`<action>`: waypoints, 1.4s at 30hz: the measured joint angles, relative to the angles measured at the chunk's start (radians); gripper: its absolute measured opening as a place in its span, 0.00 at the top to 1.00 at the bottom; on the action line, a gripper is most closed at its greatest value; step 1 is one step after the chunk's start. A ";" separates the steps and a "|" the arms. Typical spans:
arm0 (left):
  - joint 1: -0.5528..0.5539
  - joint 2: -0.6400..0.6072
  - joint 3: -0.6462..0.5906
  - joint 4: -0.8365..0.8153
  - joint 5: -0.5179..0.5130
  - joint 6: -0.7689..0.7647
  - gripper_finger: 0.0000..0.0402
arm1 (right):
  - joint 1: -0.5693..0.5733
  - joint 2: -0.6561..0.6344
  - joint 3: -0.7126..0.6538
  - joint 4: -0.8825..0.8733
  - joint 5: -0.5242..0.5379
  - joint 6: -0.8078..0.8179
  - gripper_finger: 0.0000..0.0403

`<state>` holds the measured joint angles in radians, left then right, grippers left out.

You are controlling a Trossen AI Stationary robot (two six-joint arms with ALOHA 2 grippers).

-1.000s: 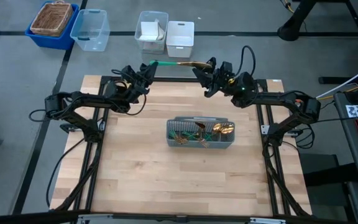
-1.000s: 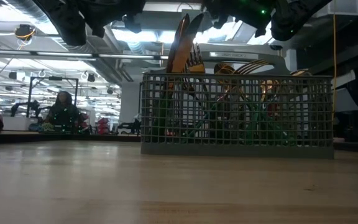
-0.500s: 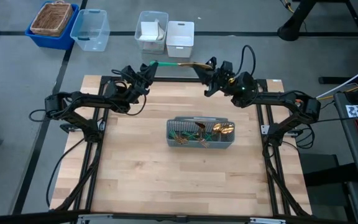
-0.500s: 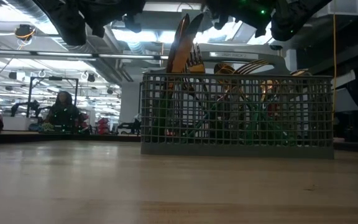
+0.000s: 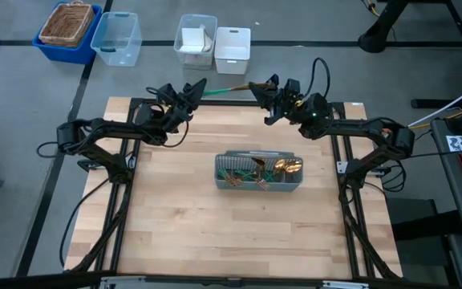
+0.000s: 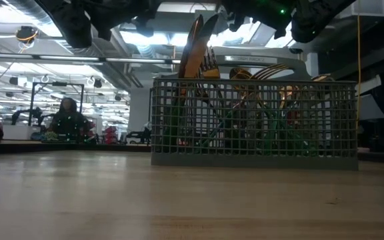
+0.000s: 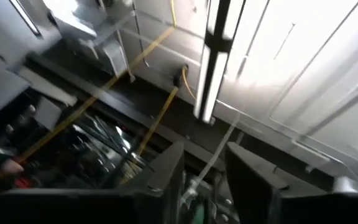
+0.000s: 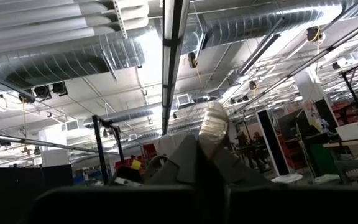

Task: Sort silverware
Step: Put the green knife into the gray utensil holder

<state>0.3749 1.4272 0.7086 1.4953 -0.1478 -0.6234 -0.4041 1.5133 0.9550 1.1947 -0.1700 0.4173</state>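
Both arms are raised over the far edge of the counter [image 5: 215, 233], beyond the grey mesh caddy [image 5: 258, 173] that sits near its middle. One piece of silverware [image 5: 233, 88], gold at one end with a green handle, hangs in the air between the two hands. The right hand [image 5: 257, 87] is pressed together on its gold end. The left hand [image 5: 196, 87] has its fingers spread at the green tip, no longer clamped on it. The caddy holds the other silverware [image 6: 245, 110] standing upright, gold tips poking above the rim; they overlap too much to count. Beyond the counter, farther from the caddy, sit four bins: one blue [image 5: 69, 32], two clear [image 5: 116, 38] and one white [image 5: 215, 42].
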 joint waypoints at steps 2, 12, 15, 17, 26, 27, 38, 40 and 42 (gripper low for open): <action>0.008 -0.010 -0.004 -0.029 0.041 -0.031 0.70 | -0.004 -0.016 0.000 -0.014 -0.007 0.001 0.97; 0.122 -0.116 -0.132 -0.045 0.198 -0.181 0.62 | -0.029 -0.179 0.000 -0.348 -0.094 -0.008 0.98; 0.167 -0.160 -0.182 -0.050 0.206 -0.211 0.62 | -0.029 -0.230 0.000 -0.472 -0.148 -0.007 0.99; 0.195 -0.183 -0.214 -0.048 0.213 -0.217 0.62 | -0.028 -0.253 0.000 -0.526 -0.202 -0.002 0.99; 0.263 -0.219 -0.309 -0.053 0.216 -0.251 0.62 | 0.035 -0.282 0.000 -0.559 -0.349 0.075 0.99; 0.267 -0.219 -0.316 -0.054 0.216 -0.254 0.62 | 0.049 -0.282 0.000 -0.575 -0.356 0.073 0.99; 0.283 -0.219 -0.361 -0.074 0.279 -0.268 0.62 | 0.185 -0.280 0.000 -0.936 -0.142 -0.121 0.98; 0.283 -0.219 -0.361 -0.073 0.309 -0.269 0.62 | 0.207 -0.281 -0.001 -0.985 -0.091 -0.151 0.98; 0.283 -0.219 -0.361 -0.072 0.337 -0.279 0.62 | 0.229 -0.281 -0.001 -1.022 -0.041 -0.172 0.98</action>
<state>0.6575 1.2083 0.3477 1.4235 0.1887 -0.9027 -0.1747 1.2320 0.9543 0.1723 -0.2110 0.2448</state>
